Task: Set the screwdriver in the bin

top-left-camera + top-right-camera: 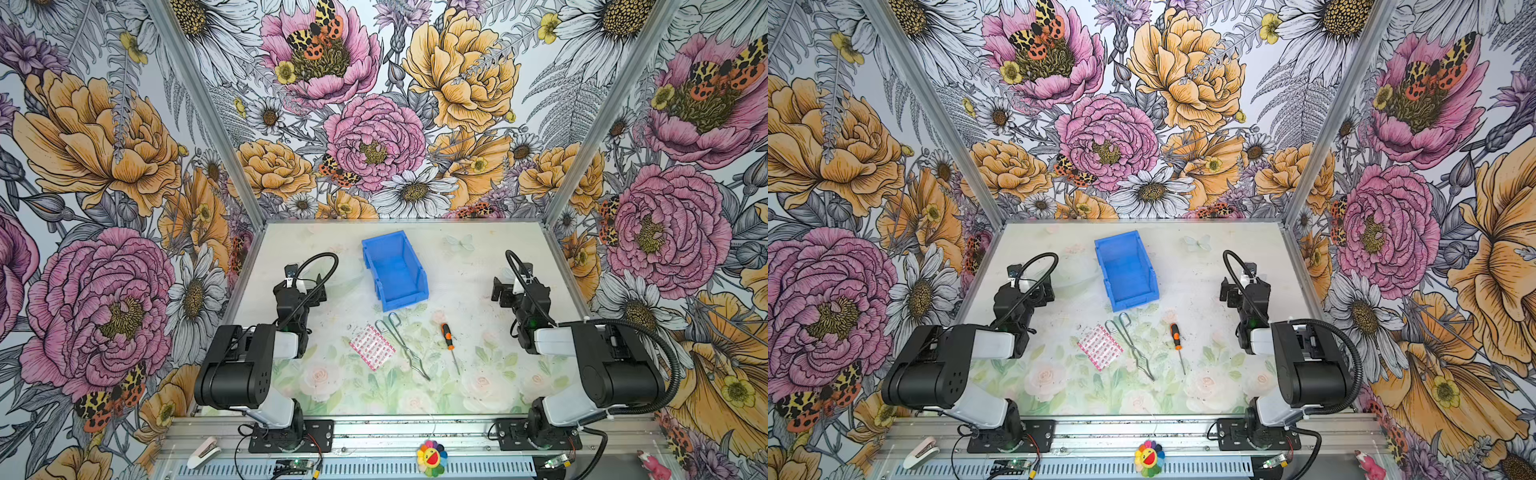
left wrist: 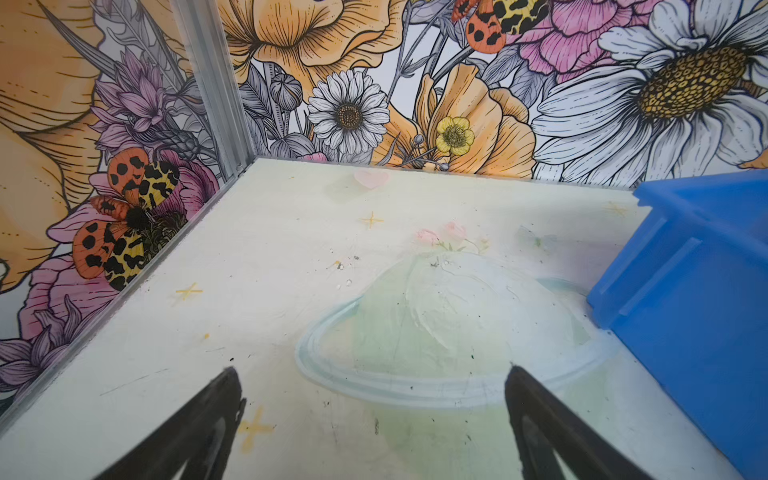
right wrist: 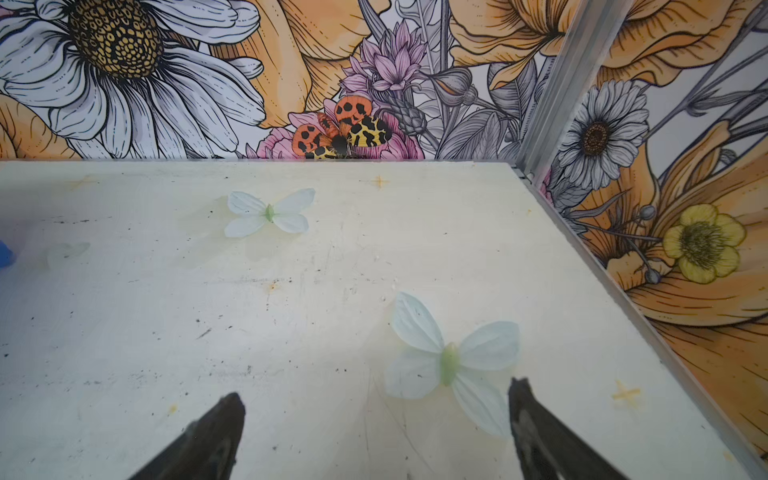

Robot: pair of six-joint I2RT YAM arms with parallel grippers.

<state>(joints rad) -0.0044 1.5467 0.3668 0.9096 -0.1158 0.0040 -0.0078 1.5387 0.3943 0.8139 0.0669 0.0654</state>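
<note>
Top views both showed the screwdriver lying flat on the surface, at 5 o'clock from the blue bin and apart from it. Its orange-and-black handle pointed to 12 o'clock and its thin shaft to 6 o'clock. Wire tongs lay just at its 9 o'clock, with a pink packet beside them. At the bin's 9 o'clock the left claw was spread wide over bare surface, gripping nothing. At the bin's 3 o'clock the right claw was likewise spread and empty, near a printed butterfly.
</note>
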